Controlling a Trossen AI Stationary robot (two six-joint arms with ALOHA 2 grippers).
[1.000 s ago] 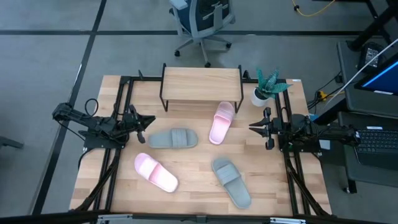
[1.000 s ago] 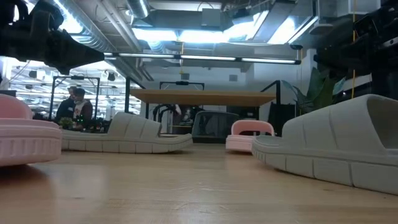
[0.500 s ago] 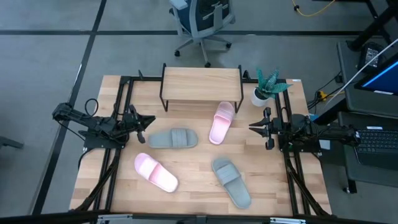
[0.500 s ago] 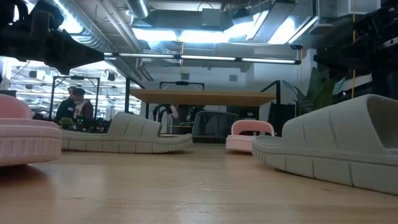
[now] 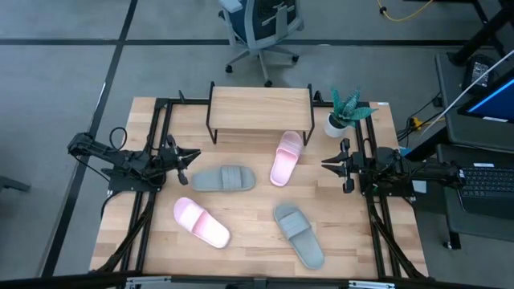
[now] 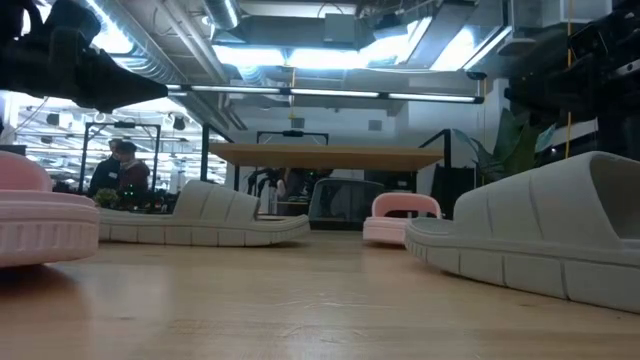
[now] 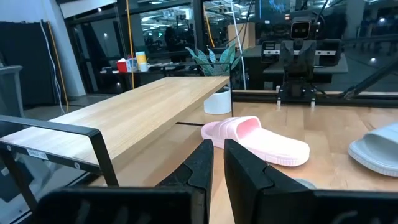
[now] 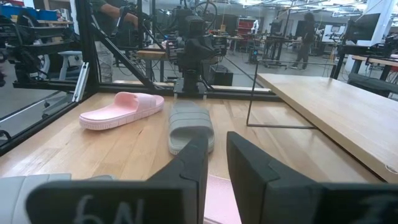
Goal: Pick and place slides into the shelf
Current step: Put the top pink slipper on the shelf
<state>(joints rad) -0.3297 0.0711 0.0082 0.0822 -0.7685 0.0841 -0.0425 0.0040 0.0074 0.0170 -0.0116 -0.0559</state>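
Four slides lie sole-down on the table. One pink slide has its toe by the shelf's front right leg; a grey-green slide lies left of it. The second pink slide and second grey-green slide lie nearer the near edge. The shelf stands at the far edge on black legs. My left gripper hovers at the table's left side, shut, pointing right, past the far side of the grey-green slide. My right gripper hovers at the right side, slightly open, pointing at the pink slide.
A potted plant stands right of the shelf at the far right corner. Black frame rails run along both table sides. An office chair stands on the floor beyond the far edge. Bare wood lies between the slides.
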